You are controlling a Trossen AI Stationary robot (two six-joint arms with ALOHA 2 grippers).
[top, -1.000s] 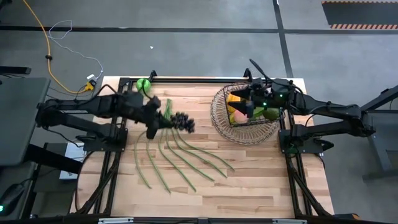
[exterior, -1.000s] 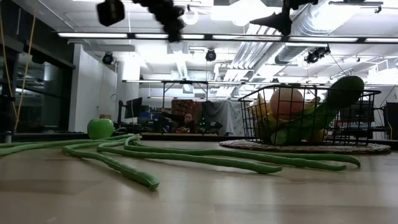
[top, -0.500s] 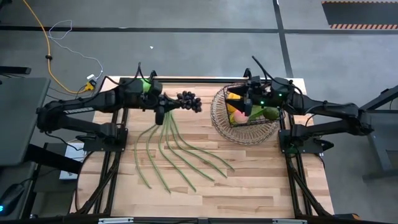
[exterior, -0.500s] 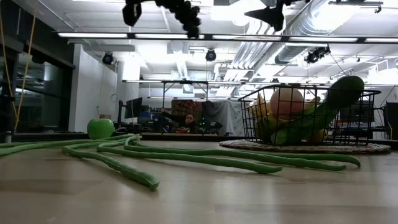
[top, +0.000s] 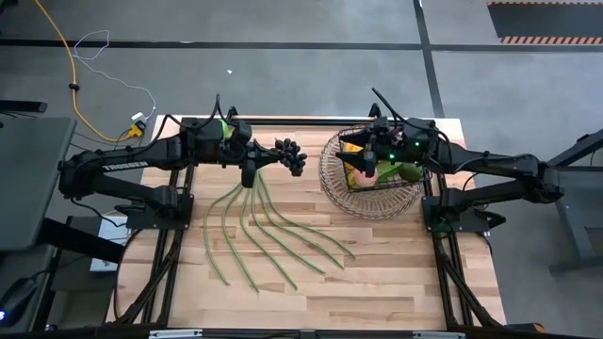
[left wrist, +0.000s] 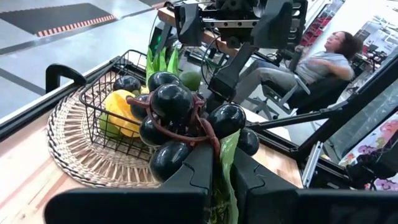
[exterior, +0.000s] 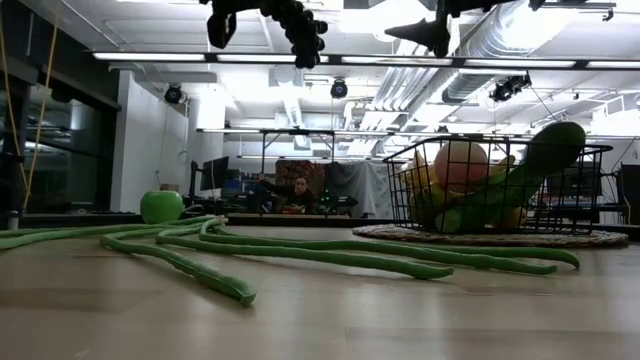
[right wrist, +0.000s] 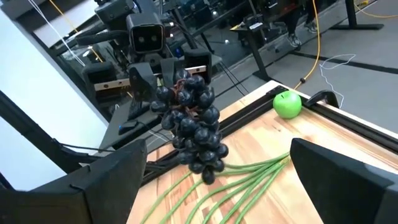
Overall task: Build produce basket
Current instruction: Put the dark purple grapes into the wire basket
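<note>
My left gripper (top: 268, 157) is shut on the bunch of dark grapes (top: 290, 156), high above the table between the green apple (top: 218, 127) and the basket (top: 369, 175). The low view shows the grapes (exterior: 300, 24) near the picture's top. My right gripper (top: 370, 162) hangs open over the basket, which is a dark wire basket (exterior: 500, 190) on a round woven mat. It holds a pink peach (exterior: 460, 163), yellow fruit and green pieces. The long green beans (top: 268, 226) lie fanned out on the wood. My left gripper pinches the grapes between its two fingers (left wrist: 199, 177) at the stem end, where a green leaf (left wrist: 226, 163) and the brown stem (left wrist: 198, 127) meet. The fingers come in level, pointing toward the table's right. The bunch (right wrist: 196, 127) is lifted clear and hangs below the hold.
The apple (exterior: 161, 206) rests on the table near the far left corner, partly under my left arm. The beans' free ends reach toward the near edge and close to the mat. Bare wood lies in front of the basket and along the near edge. A person sits beyond the table.
My left gripper has carried the grapes from over the beans toward the table's far edge and a little right, toward the basket, staying shut on them. The bunch has swung along below it. The beans and the basket's contents have not moved.
</note>
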